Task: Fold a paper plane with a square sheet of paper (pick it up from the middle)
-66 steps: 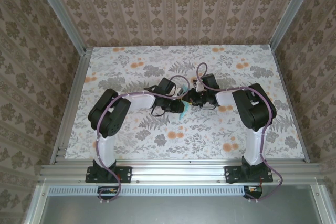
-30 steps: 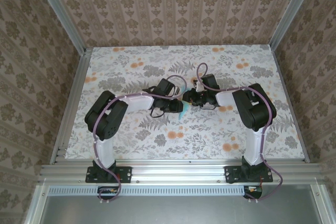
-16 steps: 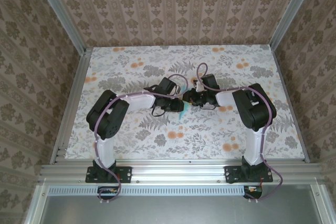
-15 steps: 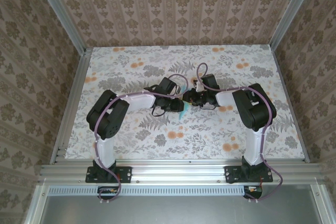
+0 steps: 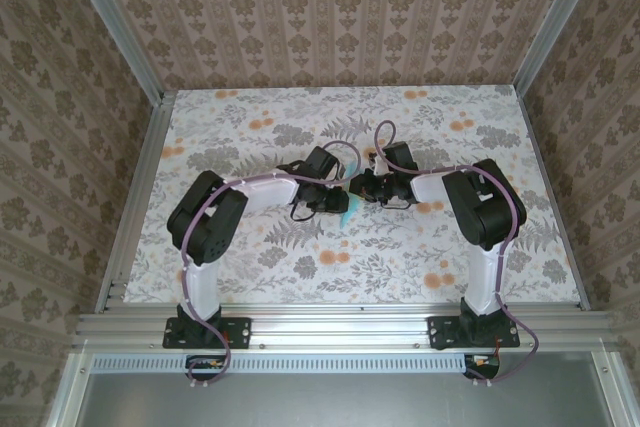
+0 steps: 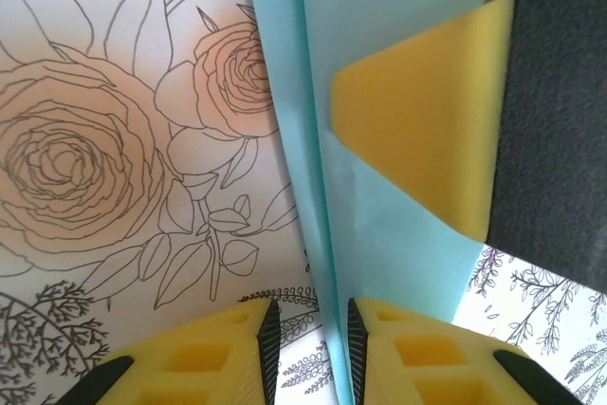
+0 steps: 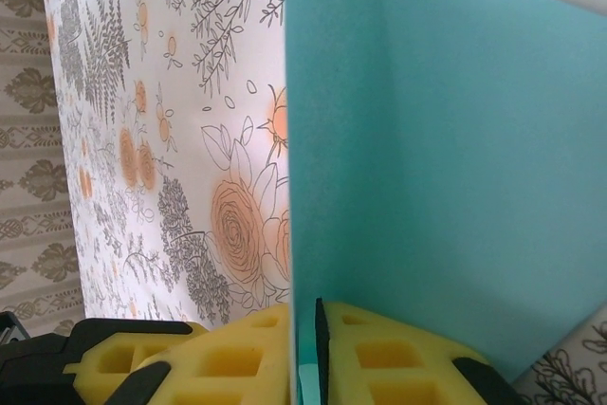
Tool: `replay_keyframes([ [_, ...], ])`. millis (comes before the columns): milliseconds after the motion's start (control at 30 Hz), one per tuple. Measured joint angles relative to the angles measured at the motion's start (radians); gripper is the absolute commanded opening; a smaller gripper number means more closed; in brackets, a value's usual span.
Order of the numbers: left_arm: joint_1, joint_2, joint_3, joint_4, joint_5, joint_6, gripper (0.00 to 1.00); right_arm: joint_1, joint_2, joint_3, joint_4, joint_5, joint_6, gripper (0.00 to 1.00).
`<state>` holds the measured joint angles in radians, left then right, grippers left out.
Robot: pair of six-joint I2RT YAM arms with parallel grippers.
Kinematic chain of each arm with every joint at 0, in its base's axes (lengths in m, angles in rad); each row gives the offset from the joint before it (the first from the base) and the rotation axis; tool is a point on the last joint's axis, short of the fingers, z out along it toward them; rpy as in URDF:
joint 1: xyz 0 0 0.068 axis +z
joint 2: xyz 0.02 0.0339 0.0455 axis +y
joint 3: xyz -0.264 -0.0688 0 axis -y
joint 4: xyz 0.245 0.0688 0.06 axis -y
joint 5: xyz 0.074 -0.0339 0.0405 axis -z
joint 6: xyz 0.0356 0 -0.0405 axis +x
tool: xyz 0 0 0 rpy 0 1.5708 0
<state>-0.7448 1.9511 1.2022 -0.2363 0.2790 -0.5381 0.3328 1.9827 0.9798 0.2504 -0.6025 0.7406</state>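
Observation:
The turquoise sheet of paper (image 5: 345, 217) is folded along a lengthwise crease and held upright above the middle of the table, between the two grippers. My right gripper (image 7: 305, 315) is shut on its lower edge, and the paper (image 7: 446, 158) rises as a flat panel. My left gripper (image 6: 311, 315) has its jaws narrowly apart around the folded edge. The paper (image 6: 379, 7) lies against the right pad, with a gap to the left pad. One yellow finger of the right gripper (image 6: 427, 111) presses on the paper. From above, the left gripper (image 5: 340, 202) and right gripper (image 5: 358, 192) almost touch.
The floral tabletop (image 5: 300, 127) stretches on all sides of the grippers. Aluminium rails (image 5: 140, 197) and patterned walls close in the left, right and back. Both arm bases sit on the near rail (image 5: 330, 327).
The left arm's elbow has shifted slightly. Both grippers and the paper stay at the same spot in the middle of the table.

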Motion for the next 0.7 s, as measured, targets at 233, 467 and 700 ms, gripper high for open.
replay_keyframes([
  [233,-0.001,0.0,0.004,-0.007,-0.004,-0.001,0.29,0.003,0.0,0.0,-0.011,0.023,-0.005,0.06],
  [467,0.011,-0.032,-0.003,0.01,0.028,-0.036,0.32,0.003,0.0,0.0,-0.01,0.023,-0.015,0.06],
  [700,0.037,-0.038,-0.008,0.05,0.082,-0.073,0.32,0.003,0.0,-0.011,0.013,0.018,-0.015,0.07],
])
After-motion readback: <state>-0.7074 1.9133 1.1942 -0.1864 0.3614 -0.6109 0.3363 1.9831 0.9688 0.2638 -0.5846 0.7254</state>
